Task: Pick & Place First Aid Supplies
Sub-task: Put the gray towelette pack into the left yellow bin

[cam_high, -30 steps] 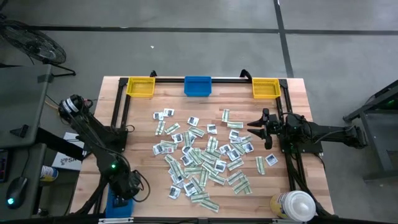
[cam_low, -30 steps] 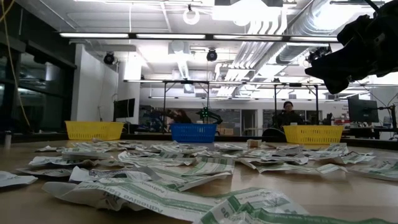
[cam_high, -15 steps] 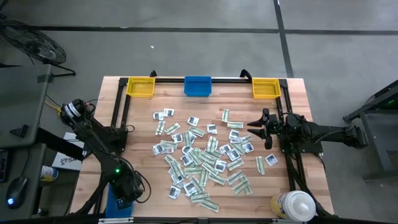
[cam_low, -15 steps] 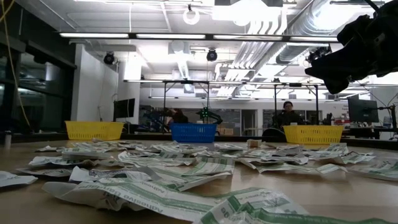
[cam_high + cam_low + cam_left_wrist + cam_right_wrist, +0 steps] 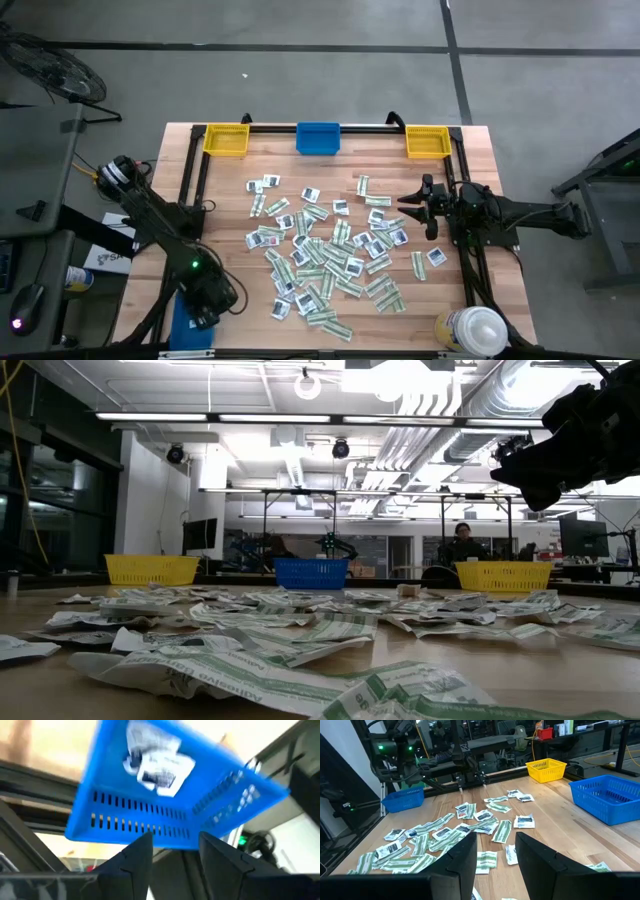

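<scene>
Lying scattered across the middle of the bench [image 5: 480, 150], the first aid supplies [image 5: 330, 250] form a loose heap of white squares and green-and-white strips. Two white packets [image 5: 157, 762] sit inside the blue bin [image 5: 165, 820] at the bench's near left corner. The left gripper [image 5: 172, 852] hangs just above that bin, fingers apart and empty. The right gripper [image 5: 408, 205] hovers over the heap's right edge, fingers spread, holding nothing.
</scene>
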